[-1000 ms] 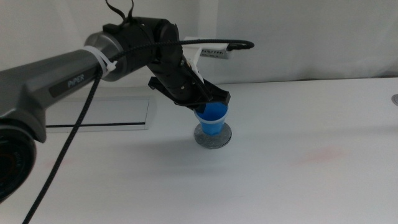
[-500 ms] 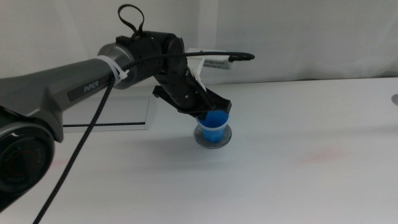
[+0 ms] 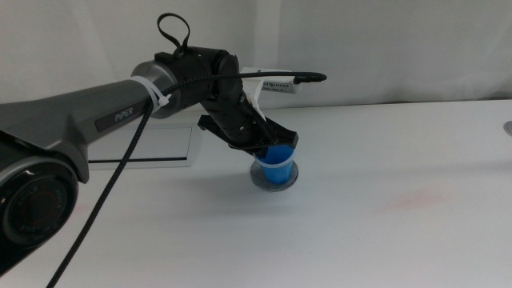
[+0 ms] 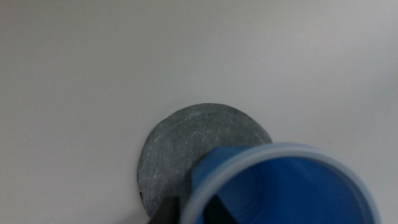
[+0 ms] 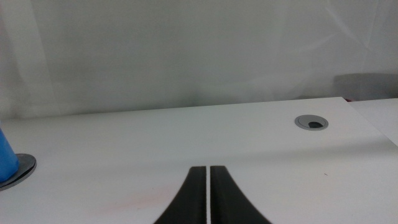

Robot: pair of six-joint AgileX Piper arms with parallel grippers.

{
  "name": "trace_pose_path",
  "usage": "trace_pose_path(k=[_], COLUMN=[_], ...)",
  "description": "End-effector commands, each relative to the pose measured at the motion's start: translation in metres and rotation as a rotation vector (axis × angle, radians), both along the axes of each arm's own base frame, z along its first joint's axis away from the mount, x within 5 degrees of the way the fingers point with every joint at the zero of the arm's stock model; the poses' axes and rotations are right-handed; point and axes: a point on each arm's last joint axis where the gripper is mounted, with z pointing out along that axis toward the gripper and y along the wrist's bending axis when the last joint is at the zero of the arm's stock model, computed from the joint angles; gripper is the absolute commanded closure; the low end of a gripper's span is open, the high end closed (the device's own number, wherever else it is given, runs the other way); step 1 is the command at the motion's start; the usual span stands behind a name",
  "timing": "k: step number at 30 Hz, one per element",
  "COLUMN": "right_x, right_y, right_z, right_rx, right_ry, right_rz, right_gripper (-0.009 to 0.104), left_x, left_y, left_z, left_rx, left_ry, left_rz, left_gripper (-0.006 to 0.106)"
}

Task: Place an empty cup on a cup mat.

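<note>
The bright blue cup point(image 3: 277, 162) stands upright over the dark grey cup mat point(image 3: 274, 179) at the middle of the table; its base looks to be on the disc. My left gripper point(image 3: 272, 146) reaches in from the left and is shut on the cup's near rim. In the left wrist view the cup point(image 4: 280, 186) is empty, one jaw inside and one outside its wall, and the mat point(image 4: 186, 149) shows beside and under it. My right gripper point(image 5: 208, 193) is shut and empty, low over the table off to the right, with the cup point(image 5: 5, 152) and the mat point(image 5: 17, 169) far from it.
A long flat white-grey panel point(image 3: 136, 148) lies at the back left, behind the left arm. A round cable grommet point(image 5: 311, 122) sits in the table at the far right. A faint pink smear point(image 3: 412, 198) marks the table to the right of the mat.
The left gripper has come down a little with the cup, bringing the cup's base onto the mat. The arm has swung slightly. The right gripper's earlier state is not shown.
</note>
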Motion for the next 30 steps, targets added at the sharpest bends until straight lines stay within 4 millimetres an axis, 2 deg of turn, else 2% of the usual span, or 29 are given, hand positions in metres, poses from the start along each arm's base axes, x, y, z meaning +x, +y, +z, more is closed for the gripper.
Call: trace_pose_path(k=[1,5,7,10,15,19,25,30], right_x=[-0.001,-0.001,-0.001,-0.001,-0.001,-0.001,-0.001,-0.001], right_y=[0.0,0.0,0.0,0.0,0.0,0.0,0.0,0.0], right_z=[-0.011,-0.011,-0.011,-0.011,-0.011,-0.011,-0.011,-0.011], right_rx=[-0.01,-0.01,-0.01,-0.01,-0.01,-0.01,-0.01,-0.01], right_ry=[-0.005,-0.005,-0.005,-0.005,-0.005,-0.005,-0.005,-0.005], right_rz=[0.003,0.003,0.003,0.003,0.003,0.003,0.003,0.003], right_gripper=[0.098,0.098,0.098,0.098,0.098,0.098,0.098,0.098], left_x=[0.001,0.002,0.002,0.004,0.005,0.007,0.007,0.002], left_y=[-0.002,-0.002,-0.002,-0.001,0.0,-0.001,0.0,0.009], left_z=[-0.003,-0.002,-0.001,-0.001,0.003,0.016,0.047,0.088], left_rx=[0.0,-0.006,-0.002,0.017,0.013,-0.021,-0.071,-0.077], left_ry=[-0.008,-0.016,-0.028,-0.048,-0.075,-0.124,-0.234,-0.364], left_rz=[-0.001,0.001,-0.006,-0.016,-0.018,-0.014,-0.017,-0.068], left_gripper=[0.082,0.04,0.023,0.007,0.008,0.008,0.008,0.008])
